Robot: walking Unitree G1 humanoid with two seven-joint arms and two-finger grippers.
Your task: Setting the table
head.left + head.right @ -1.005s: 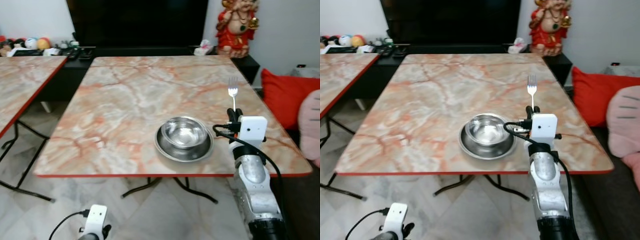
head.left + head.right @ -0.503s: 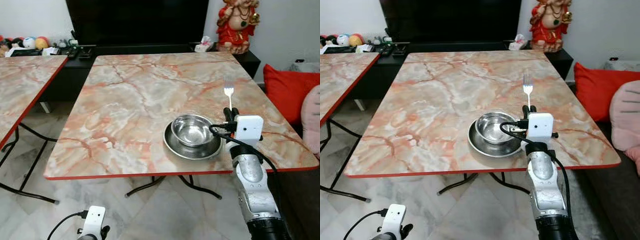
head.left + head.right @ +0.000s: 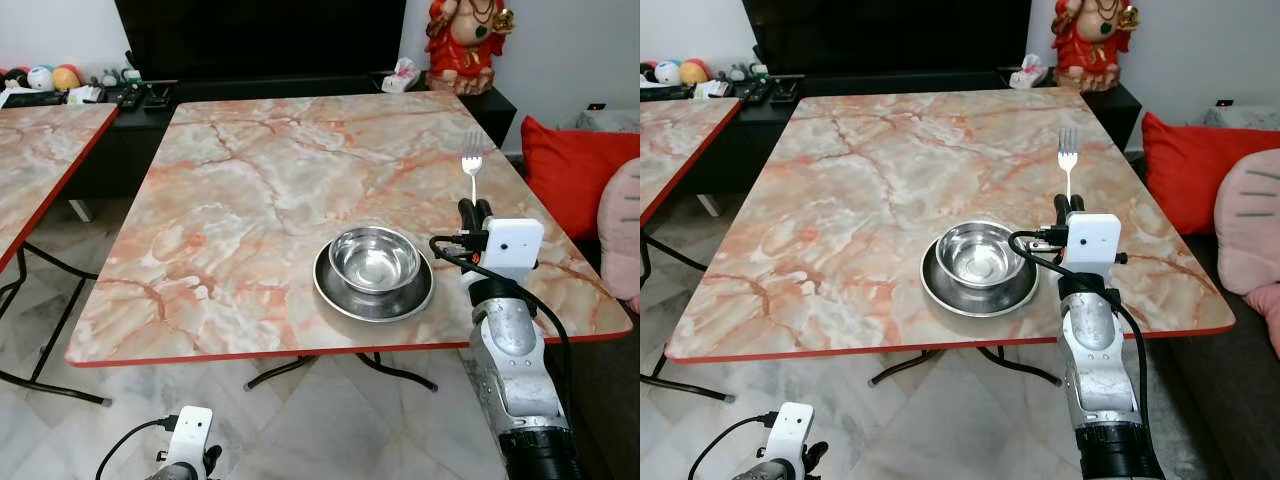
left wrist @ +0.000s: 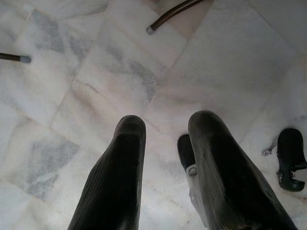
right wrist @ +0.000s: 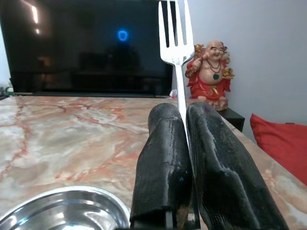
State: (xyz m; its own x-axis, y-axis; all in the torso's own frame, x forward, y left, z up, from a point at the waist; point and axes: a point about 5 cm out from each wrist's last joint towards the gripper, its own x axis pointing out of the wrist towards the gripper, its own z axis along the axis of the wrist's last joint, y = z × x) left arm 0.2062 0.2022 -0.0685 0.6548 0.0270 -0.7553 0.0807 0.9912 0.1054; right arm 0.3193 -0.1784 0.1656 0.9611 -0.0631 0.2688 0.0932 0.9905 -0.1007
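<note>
A steel bowl [image 3: 374, 259] sits in a steel plate [image 3: 372, 296] near the front right of the marble table [image 3: 260, 190]. My right gripper [image 3: 474, 208] is shut on a silver fork [image 3: 472, 168], held about level, tines forward, just to the right of the bowl and above the tabletop. In the right wrist view the fork [image 5: 175, 43] sticks out between the two black fingers [image 5: 163, 163]. My left gripper [image 4: 165, 139] hangs low over the tiled floor, its fingers apart and holding nothing.
A second marble table [image 3: 40, 150] stands to the left. A dark TV cabinet [image 3: 260, 40] and a red figurine [image 3: 462, 45] are behind the table. Red and pink cushions [image 3: 570, 170] lie on the right. Table legs [image 4: 168, 14] cross the floor.
The camera view has shifted, so the table sits differently in frame. My right gripper still holds the fork about level beside the bowl; no real move of the things shows.
</note>
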